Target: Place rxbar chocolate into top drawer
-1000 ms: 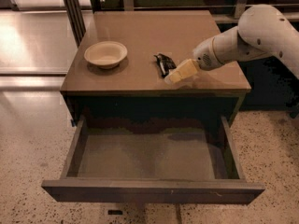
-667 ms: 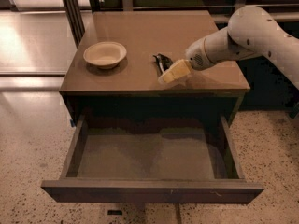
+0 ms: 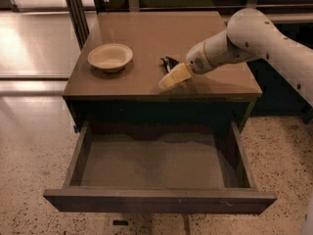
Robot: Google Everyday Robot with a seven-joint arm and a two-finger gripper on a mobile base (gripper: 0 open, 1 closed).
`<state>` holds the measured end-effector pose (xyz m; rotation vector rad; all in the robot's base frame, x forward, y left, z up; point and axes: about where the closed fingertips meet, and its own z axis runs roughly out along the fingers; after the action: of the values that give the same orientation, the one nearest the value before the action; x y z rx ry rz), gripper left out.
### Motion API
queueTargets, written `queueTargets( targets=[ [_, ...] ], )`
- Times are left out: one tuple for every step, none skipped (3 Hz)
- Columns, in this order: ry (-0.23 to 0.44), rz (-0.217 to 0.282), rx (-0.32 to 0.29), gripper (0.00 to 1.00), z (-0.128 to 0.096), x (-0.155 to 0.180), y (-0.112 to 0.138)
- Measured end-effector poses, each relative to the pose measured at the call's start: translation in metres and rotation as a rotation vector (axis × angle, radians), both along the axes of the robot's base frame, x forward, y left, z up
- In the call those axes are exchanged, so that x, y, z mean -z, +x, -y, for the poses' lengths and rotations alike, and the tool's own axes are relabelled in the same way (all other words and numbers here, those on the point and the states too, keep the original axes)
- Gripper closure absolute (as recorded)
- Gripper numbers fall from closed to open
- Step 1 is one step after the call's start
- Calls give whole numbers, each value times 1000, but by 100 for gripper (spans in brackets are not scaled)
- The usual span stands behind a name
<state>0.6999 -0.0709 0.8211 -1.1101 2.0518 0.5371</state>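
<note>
The rxbar chocolate (image 3: 168, 62) is a small black wrapper lying on the brown cabinet top, right of the middle. My gripper (image 3: 173, 78) has cream tips and hangs low over the cabinet top, just in front of the bar and covering its near end. The white arm (image 3: 254, 38) reaches in from the right. The top drawer (image 3: 156, 199) is pulled wide open below the cabinet top, and its flat grey bottom (image 3: 151, 165) holds nothing.
A cream round bowl (image 3: 110, 57) stands on the left part of the cabinet top (image 3: 146, 33). Speckled floor lies to both sides of the drawer. Dark metal frames stand behind the cabinet.
My gripper has moved left and a little toward the front edge, coming in front of the bar. The bar, bowl and drawer have not moved.
</note>
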Motion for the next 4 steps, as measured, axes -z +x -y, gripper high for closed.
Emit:
queueTargets(
  targets=[
    [0, 0, 0, 15, 0, 0, 0],
    [0, 0, 0, 38, 0, 0, 0],
    [0, 0, 0, 61, 0, 0, 0],
    [0, 0, 0, 85, 0, 0, 0]
  ],
)
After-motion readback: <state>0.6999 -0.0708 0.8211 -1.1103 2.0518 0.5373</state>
